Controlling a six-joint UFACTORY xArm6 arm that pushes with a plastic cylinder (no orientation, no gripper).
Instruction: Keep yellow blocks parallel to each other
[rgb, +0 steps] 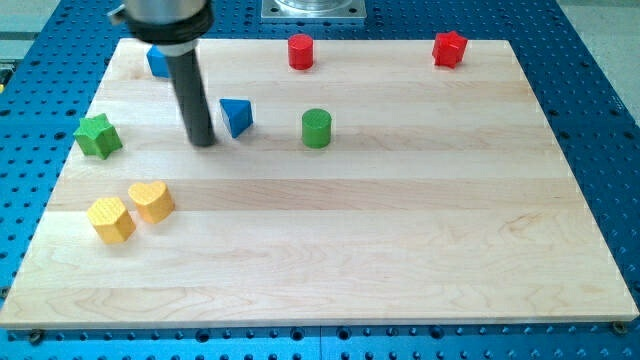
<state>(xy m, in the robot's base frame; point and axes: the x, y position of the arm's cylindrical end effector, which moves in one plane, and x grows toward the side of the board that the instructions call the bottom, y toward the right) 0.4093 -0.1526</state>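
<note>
Two yellow blocks lie side by side near the board's left edge: a yellow hexagon-like block (110, 219) and a yellow heart-shaped block (152, 200) just to its upper right, nearly touching. My tip (203, 141) rests on the board well above and to the right of them, just left of a blue triangle block (236, 116). The dark rod rises from the tip to the view's top.
A green star block (97, 135) lies at the left edge. A blue block (158, 62) is partly hidden behind the rod. A green cylinder (316, 128), a red cylinder (301, 51) and a red star (450, 48) lie farther right. The wooden board (400, 250) sits on a blue perforated table.
</note>
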